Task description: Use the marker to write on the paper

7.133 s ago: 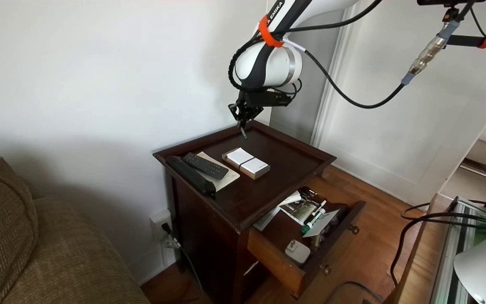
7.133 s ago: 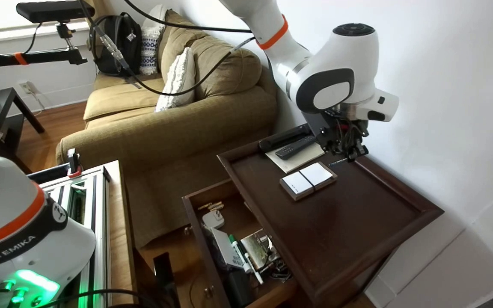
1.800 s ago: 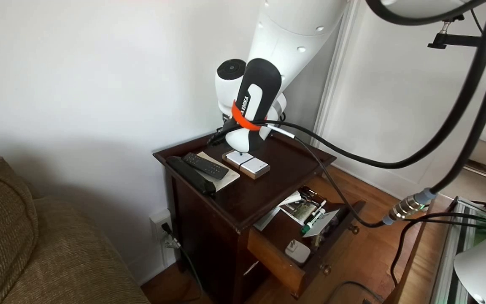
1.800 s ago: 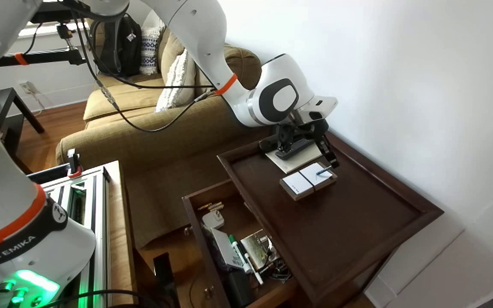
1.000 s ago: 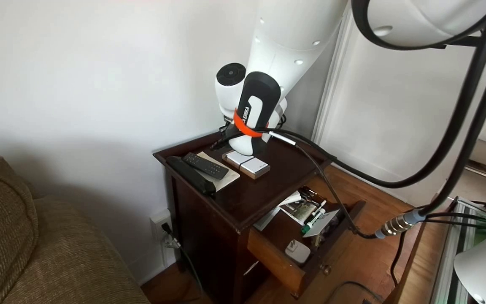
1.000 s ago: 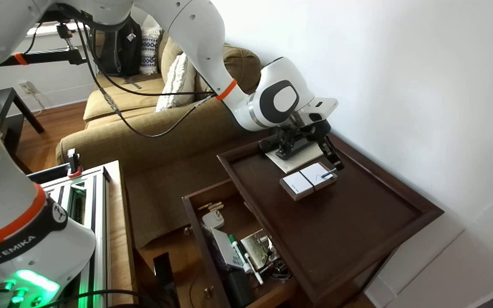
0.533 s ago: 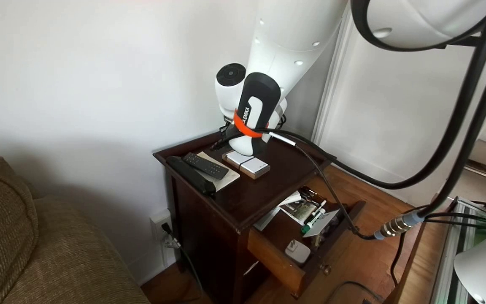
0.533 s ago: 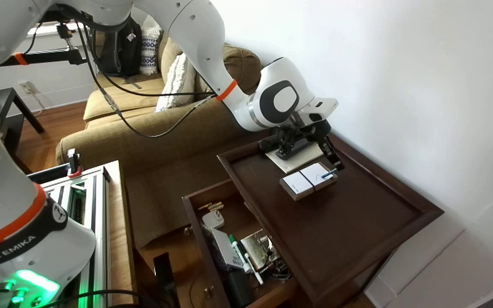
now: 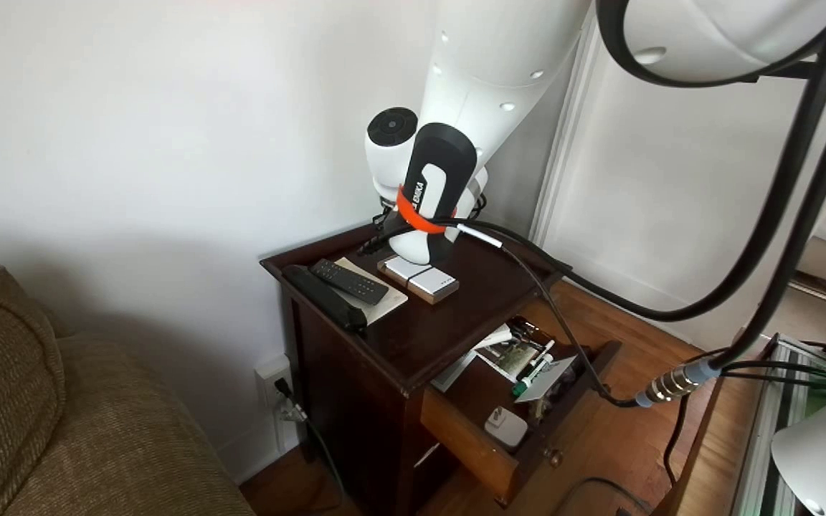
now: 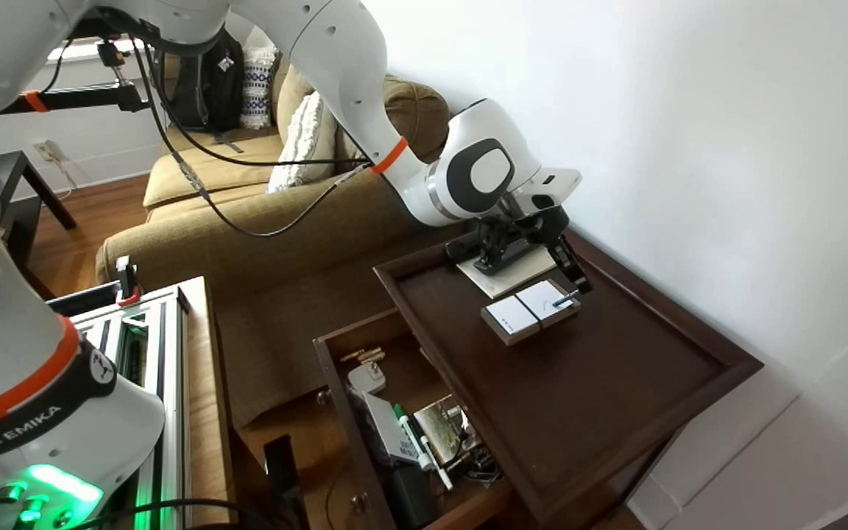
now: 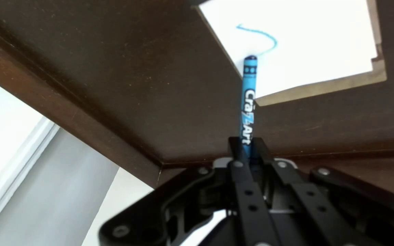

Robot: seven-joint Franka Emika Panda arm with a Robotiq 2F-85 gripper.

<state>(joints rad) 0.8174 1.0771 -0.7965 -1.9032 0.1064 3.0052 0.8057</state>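
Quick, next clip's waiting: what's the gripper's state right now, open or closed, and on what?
Gripper: closed, holding the blue Cra-Z-Art crayon (the task's "marker").

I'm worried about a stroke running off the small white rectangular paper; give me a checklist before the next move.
1. Slim blue Cra-Z-Art marker held by the black gripper: ok, closed on it.
2. Marker tip within the small white rectangular paper: ok.
3. Tip touching the paper: cannot tell, contact isn't clear.
4. Room to the paper's nearest edge: not ok, I'd judge; the tip sits close to it.
5. Thin black band across the paper clear of the tip: ok, a gap shows in an exterior view.
6. Curved blue line visible on the paper: ok, ending near the tip.
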